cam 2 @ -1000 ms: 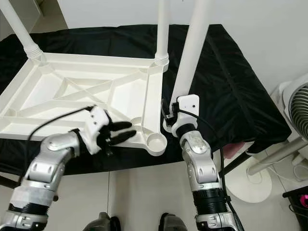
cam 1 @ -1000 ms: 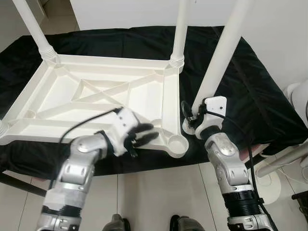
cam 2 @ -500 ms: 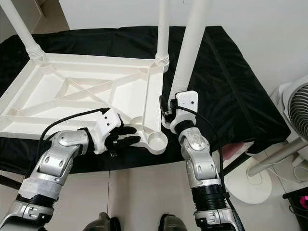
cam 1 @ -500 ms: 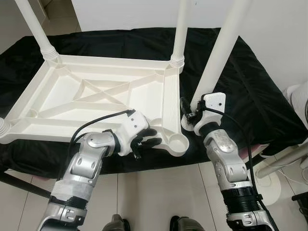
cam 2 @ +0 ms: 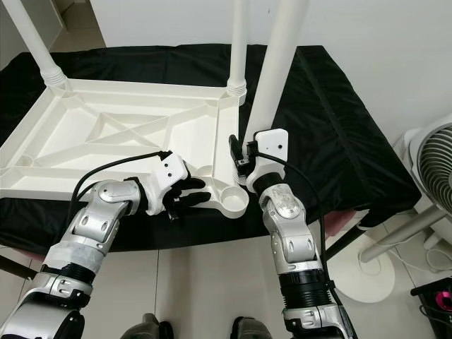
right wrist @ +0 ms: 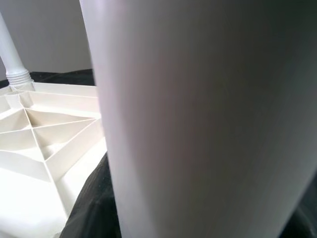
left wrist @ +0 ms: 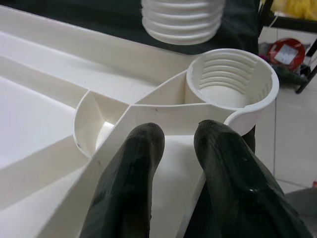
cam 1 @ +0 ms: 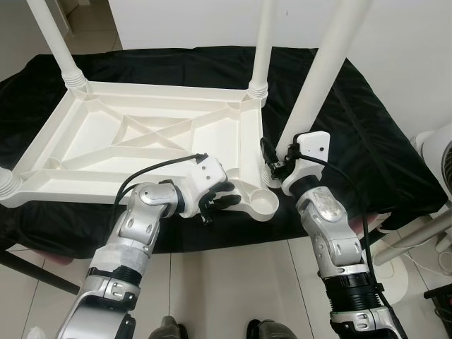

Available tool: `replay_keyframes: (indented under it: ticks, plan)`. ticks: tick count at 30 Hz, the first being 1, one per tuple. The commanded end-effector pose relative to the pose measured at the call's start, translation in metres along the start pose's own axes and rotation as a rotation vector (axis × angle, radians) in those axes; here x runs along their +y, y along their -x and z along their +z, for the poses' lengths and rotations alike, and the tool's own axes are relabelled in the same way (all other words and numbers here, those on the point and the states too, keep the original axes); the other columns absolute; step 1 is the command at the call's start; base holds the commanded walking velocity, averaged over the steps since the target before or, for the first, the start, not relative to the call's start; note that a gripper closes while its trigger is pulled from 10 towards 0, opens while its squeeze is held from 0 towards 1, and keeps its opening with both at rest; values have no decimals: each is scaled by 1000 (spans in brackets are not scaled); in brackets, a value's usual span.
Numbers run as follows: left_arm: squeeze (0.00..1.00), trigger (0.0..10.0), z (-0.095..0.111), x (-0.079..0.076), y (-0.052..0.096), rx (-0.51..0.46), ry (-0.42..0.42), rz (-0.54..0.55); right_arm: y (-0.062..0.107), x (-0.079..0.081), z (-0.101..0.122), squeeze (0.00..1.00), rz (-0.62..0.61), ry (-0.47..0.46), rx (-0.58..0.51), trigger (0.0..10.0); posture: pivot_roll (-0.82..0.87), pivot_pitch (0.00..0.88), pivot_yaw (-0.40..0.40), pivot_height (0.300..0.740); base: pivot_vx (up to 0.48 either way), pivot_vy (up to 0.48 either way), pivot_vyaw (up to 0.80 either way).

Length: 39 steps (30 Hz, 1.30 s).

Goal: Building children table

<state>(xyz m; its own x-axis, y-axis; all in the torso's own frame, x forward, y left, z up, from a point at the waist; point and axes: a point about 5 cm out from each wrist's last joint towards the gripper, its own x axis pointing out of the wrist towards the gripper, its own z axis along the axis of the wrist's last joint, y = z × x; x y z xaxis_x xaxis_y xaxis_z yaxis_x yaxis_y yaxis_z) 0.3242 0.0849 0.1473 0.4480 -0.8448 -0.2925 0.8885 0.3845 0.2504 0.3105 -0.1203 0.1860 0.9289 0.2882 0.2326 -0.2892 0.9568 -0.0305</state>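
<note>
White plastic children's table top [cam 1: 141,152] lies upside down on the black cloth-covered surface [cam 1: 353,134], ribbed underside up, left of centre in our head view. Two white tubular legs already stand in the far corner sockets, one at 11 o'clock [cam 1: 56,42] and one at 12 o'clock [cam 1: 263,42]; a third shows at the 9 o'clock edge [cam 1: 6,185]. The open threaded corner socket [cam 1: 263,203] sits at the near right corner, at about 5 o'clock from the top's centre. Our left gripper [cam 1: 215,200] rests on the near rim beside that socket, its two black fingers [left wrist: 133,163] slightly parted over a rib and, as far as we can judge, bracing the top without clamping anything. Our right gripper [cam 1: 272,166] is clasped round the lower end of the loose white plastic leg [cam 1: 321,70], which leans toward 1 o'clock; its threaded foot [left wrist: 182,20] hangs just beyond the socket, not yet over it. We judge the step in hand to be aligning this last leg with the socket. Risks from here: the lean may cause cross-threading if the leg enters tilted; a foot that lands on the socket rim may push the top across the cloth, since the left gripper only presses on it; and the long leg may slip in the low grasp.
</note>
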Motion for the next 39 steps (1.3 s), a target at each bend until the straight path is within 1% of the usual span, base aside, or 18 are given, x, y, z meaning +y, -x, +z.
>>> replay_keyframes:
  ticks: [1,5,7,8,9,10,13,17,21,22,23,24,29,31,33,34,36,39]
  plan:
    - [0,10000,-15,27,7,59,29,568,2,0,1,0,-5,-9,-19,10000,-114,74,4,740,0,0,0]
    - [0,10000,-16,32,10,58,31,589,2,1,0,0,-9,-9,-18,10000,-109,69,3,740,0,0,0]
    - [0,10000,-14,39,13,48,33,638,1,0,0,0,-16,-18,-16,10000,-105,67,3,740,0,0,0]
    - [0,10000,-14,39,13,48,33,638,1,0,0,0,-16,-18,-16,10000,-105,67,3,740,0,0,0]
    - [0,10000,-11,44,16,20,54,671,1,-1,-1,0,-29,-18,-16,10000,-99,61,5,740,0,0,0]
    - [0,10000,-7,52,22,-17,94,734,-1,-2,-2,0,-59,-29,-19,10000,-92,54,12,740,0,0,0]
    - [0,10000,-4,55,26,-49,118,746,-2,-2,-2,0,-65,-31,-30,10000,-89,51,14,740,0,0,0]
    - [0,10000,0,53,29,-88,130,733,-2,-1,-4,0,-60,-25,-29,10000,-82,44,23,740,0,0,0]
    - [0,10000,8,46,32,-148,103,710,2,1,-9,0,-28,-32,-22,10000,-77,40,30,740,0,0,0]
    - [0,10000,11,41,31,-186,149,681,3,2,-9,0,-12,-31,-24,10000,-73,38,33,740,0,0,0]
    - [0,10000,11,41,31,-186,149,681,3,2,-9,0,-12,-31,-24,10000,-73,38,33,740,0,0,0]
    - [0,10000,17,29,31,-253,187,609,6,3,-10,0,0,-37,-32,10000,-67,36,38,740,0,0,0]
    - [0,10000,23,16,33,-326,189,578,11,5,-16,0,21,-8,-35,10000,-56,36,35,740,0,0,0]
    - [0,10000,23,16,33,-326,189,578,11,5,-16,0,21,-8,-35,10000,-56,36,35,740,0,0,0]
    - [0,10000,18,5,32,-314,180,552,16,3,-23,0,24,4,-28,10000,-53,40,34,740,0,0,0]
    - [0,10000,18,5,32,-314,180,552,16,3,-23,0,24,4,-28,10000,-53,40,34,740,0,0,0]
    - [0,10000,14,-9,31,-301,161,502,23,3,-28,0,37,14,-18,10000,-45,52,31,740,0,0,0]
    - [0,10000,11,-20,30,-277,128,474,28,4,-31,0,47,26,-11,10000,-44,60,31,740,0,0,0]
